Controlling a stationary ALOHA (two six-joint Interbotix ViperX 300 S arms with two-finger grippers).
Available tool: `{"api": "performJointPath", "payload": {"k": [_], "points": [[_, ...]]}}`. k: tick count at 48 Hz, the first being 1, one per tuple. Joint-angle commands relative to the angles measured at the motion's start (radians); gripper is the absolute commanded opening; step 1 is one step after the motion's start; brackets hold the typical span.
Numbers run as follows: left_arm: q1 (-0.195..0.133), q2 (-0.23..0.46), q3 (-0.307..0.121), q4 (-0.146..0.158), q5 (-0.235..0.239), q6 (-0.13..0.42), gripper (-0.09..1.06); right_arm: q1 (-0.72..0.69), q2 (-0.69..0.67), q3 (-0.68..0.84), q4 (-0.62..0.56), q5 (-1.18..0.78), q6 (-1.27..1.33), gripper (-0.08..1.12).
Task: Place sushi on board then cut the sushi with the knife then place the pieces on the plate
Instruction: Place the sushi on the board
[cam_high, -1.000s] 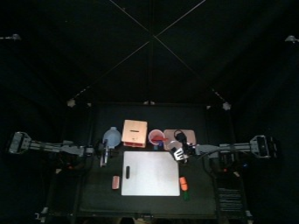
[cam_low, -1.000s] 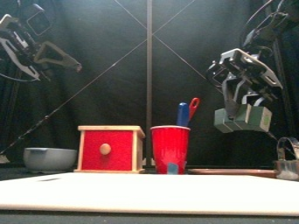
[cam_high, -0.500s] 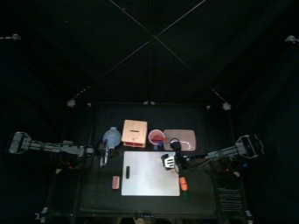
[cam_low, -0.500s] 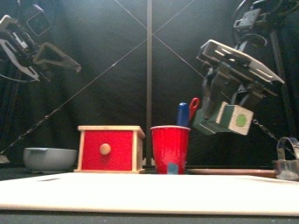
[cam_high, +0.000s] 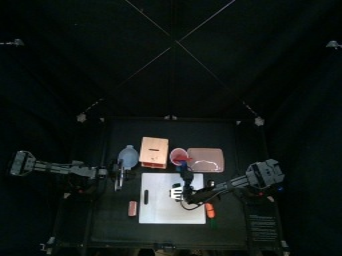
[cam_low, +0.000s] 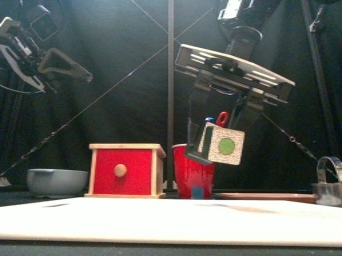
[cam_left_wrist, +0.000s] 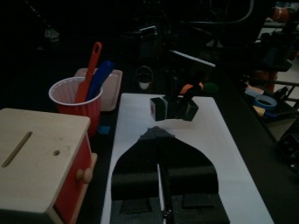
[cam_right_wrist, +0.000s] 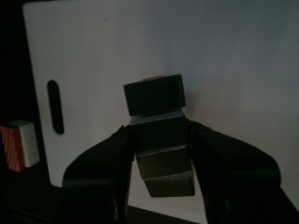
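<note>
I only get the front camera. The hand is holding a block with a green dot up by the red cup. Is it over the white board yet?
Observer: Yes. From above, the right hand hangs over the white board, toward its back edge.
Operator: Is it just one block?
Observer: No. The right wrist view shows the sushi roll as a row of dark blocks, held between the two fingers.
Operator: Is anything lying near there?
Observer: A red toy lies on the table just off the board, on the side with the grip hole.
</note>
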Motion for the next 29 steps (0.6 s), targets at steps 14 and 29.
{"api": "performJointPath", "payload": {"k": [14,29], "points": [[-0.002,0.000,-0.020,0.000,-0.003,0.003,-0.03,-0.002,0.120,-0.181,0.071,0.097,-0.006,0.62],[0.000,0.000,-0.021,0.002,-0.003,0.003,-0.03,-0.011,0.161,-0.192,0.087,0.121,-0.006,0.63]]}}
